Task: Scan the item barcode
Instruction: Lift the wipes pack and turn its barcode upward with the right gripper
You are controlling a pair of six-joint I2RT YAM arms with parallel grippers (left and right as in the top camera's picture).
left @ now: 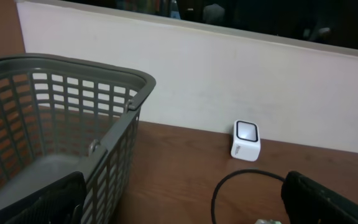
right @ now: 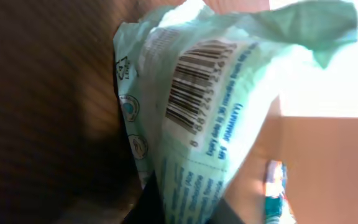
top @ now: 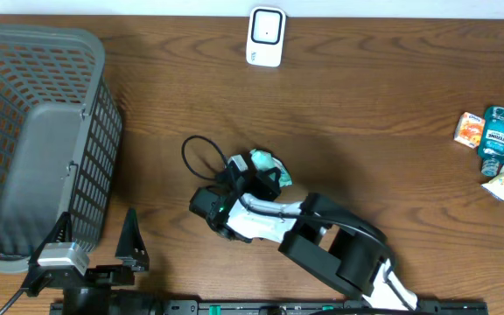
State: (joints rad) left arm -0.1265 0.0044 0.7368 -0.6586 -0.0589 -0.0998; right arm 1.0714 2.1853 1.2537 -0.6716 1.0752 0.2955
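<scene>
A pale green packet (right: 229, 134) fills the right wrist view, its barcode (right: 199, 82) facing the camera. My right gripper (right: 188, 214) is shut on the packet's lower end, with a dark finger on each side. From overhead, that gripper (top: 250, 178) lies low over the middle of the table with the green packet (top: 270, 166) at its tip. The white scanner (top: 266, 37) stands at the far edge and also shows in the left wrist view as the scanner (left: 246, 140). My left gripper (left: 185, 208) is open and empty beside the basket.
A grey mesh basket (top: 94, 52) takes up the left side, its rim (left: 135, 81) close to my left fingers. A black cable loop (top: 201, 157) lies by the right gripper. A blue bottle (top: 498, 138) and snack packets (top: 471, 129) sit at the right edge.
</scene>
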